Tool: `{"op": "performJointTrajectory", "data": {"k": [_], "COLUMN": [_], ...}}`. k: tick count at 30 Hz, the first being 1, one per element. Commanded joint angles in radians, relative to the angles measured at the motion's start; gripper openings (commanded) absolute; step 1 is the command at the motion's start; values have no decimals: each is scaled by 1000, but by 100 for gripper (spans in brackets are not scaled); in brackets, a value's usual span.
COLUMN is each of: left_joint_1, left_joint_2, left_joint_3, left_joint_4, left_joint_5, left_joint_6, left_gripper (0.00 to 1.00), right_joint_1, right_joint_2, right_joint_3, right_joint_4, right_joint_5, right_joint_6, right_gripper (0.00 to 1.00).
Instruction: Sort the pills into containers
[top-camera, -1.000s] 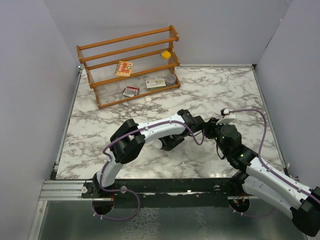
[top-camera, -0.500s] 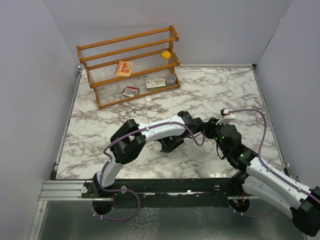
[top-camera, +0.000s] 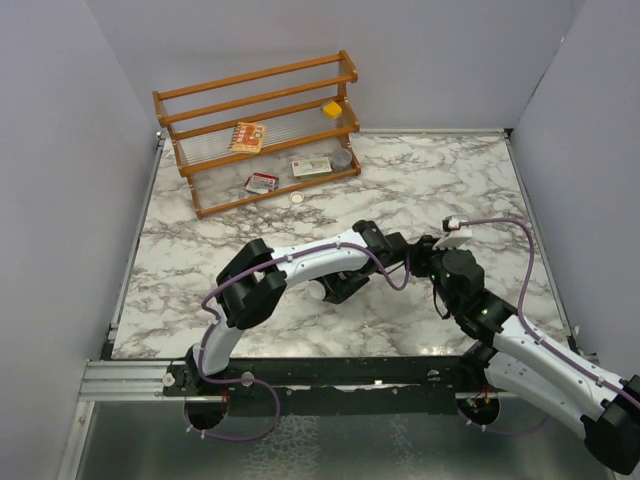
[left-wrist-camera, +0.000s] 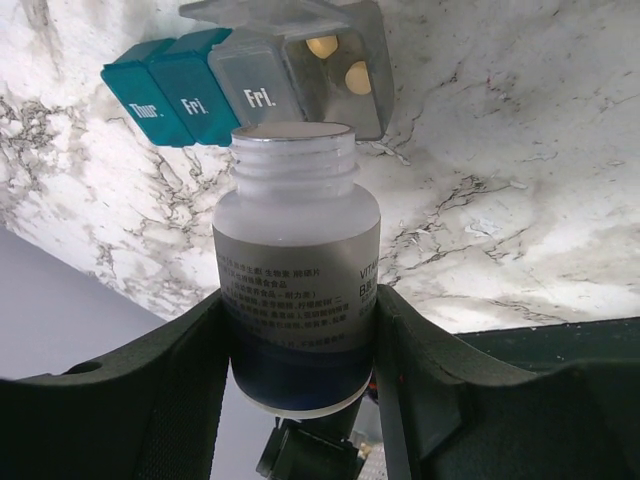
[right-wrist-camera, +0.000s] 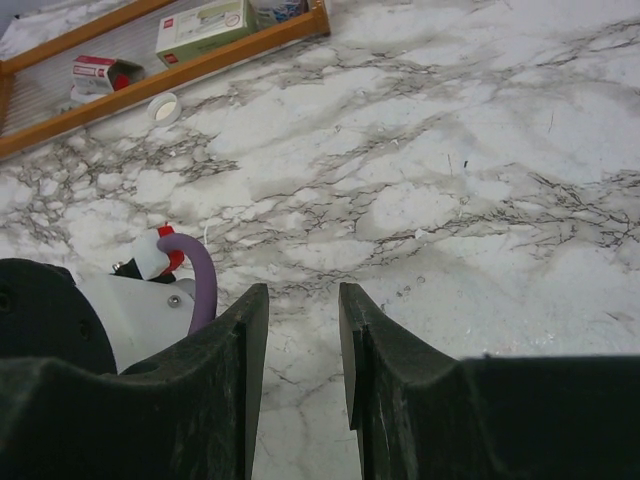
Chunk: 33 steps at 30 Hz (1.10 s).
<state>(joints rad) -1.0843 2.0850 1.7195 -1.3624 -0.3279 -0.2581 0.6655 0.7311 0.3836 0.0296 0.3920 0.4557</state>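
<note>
Near the middle of the counter (top-camera: 450, 170), somewhat toward its near edge, the left gripper (left-wrist-camera: 300, 300) clamps a whitish bottle (left-wrist-camera: 297, 260) by its body, the bare threaded neck pointing at the containers (left-wrist-camera: 200, 85) lying on the marble just beyond. The strip's end compartment stands open with two pale pills (left-wrist-camera: 357, 77) inside. The right gripper (right-wrist-camera: 303, 300) hovers close by, its fingers slightly apart and empty.
</note>
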Motion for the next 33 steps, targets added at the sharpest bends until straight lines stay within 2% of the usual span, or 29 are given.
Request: {"op": "performJointTrajectory", "data": {"k": [1,8,15,24,28,33], "left_joint_1": [-31,-29,-30,-31,-32,-32], "left_joint_2": [-110,-228,-374,-771,-928,-1125], "left_joint_3": [2,-50,-173,-422,-531,-689], "left_joint_4": [63,131,222,488,565,681], "left_joint_5": [-23,-49,-53,-131,-183,-250], "left_joint_6": [0,-38,-83,-151,-191,-223], "left_gripper": [0,0,0,0,0,0], "right_joint_1": [3,2,3,3,3,3], "right_joint_2": [-13,16,36,94,161,339], "right_joint_3": [15,28,42,118,181,338], "right_joint_4": [38,43,48,72,110,151], "right_joint_5": [-36,-49,-61,-105,-185,-381], "right_joint_6": [1,0,-4,-67,-99,-113], "right_gripper": [35,35,34,34,36,36]}}
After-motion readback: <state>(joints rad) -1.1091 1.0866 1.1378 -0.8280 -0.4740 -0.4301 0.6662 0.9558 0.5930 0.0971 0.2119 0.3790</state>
